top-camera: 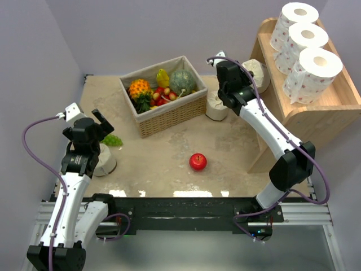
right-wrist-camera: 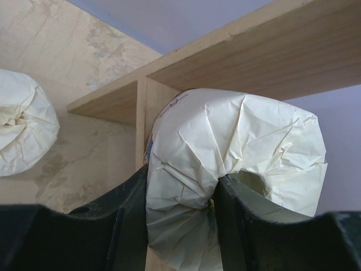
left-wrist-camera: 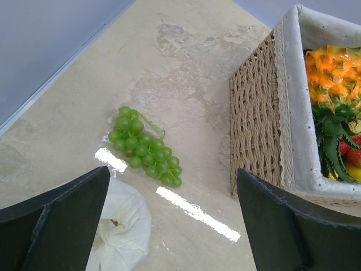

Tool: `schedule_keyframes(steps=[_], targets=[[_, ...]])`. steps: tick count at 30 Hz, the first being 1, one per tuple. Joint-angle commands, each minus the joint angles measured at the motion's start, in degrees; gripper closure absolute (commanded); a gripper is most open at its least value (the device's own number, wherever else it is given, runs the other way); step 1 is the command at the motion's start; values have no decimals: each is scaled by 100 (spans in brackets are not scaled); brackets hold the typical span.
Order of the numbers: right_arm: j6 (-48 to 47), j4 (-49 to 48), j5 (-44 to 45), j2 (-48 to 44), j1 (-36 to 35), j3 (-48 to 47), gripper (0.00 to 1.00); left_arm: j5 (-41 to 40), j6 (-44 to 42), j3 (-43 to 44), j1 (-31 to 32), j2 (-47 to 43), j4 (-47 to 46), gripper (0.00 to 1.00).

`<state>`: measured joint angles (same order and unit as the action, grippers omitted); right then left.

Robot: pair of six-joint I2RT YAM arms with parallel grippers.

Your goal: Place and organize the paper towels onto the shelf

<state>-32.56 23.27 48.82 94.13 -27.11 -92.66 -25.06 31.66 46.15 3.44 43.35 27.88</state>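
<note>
A tabletop [top-camera: 163,169] is seen from above, with two arms mounted at 6 o'clock. The shelf [top-camera: 333,99] is set at 3 o'clock. Three dotted rolls [top-camera: 307,38] are lined up on its top tier, each touching the next.

A cream roll [right-wrist-camera: 242,141] is pinched by its crumpled wall in the right gripper [right-wrist-camera: 181,189], whose jaws are drawn most of the way together on the paper. This roll is held at about 1 o'clock, at the shelf's left side and just below a wooden board. Whether it rests on anything cannot be told.

A second roll [top-camera: 216,107], also cream, is stood on the tabletop at 1 o'clock, just beside the right end of a wicker basket [top-camera: 169,118]. The basket, filled with fruit, is placed at 12 o'clock.

A third roll [top-camera: 104,162] is stood at 8 o'clock, partly hidden under the left arm. The left gripper [left-wrist-camera: 173,175] is held above the tabletop there, spread fully wide, with nothing gripped. Green grapes [left-wrist-camera: 146,149] are laid just ahead of its fingers, between the third roll and the basket. A red apple [top-camera: 197,161] is set near the middle, towards 6 o'clock, well apart from every roll.
</note>
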Motion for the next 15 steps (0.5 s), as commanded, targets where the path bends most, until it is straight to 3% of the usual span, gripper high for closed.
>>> schedule_keyframes(steps=[1,15], targets=[[-435,-603,101,-44,83,20,53,-17,-107,8,7,-64,-213,0],[-910,-1025,804,71,84,-147,30,19,-99,-1,16,-55,-230,0]])
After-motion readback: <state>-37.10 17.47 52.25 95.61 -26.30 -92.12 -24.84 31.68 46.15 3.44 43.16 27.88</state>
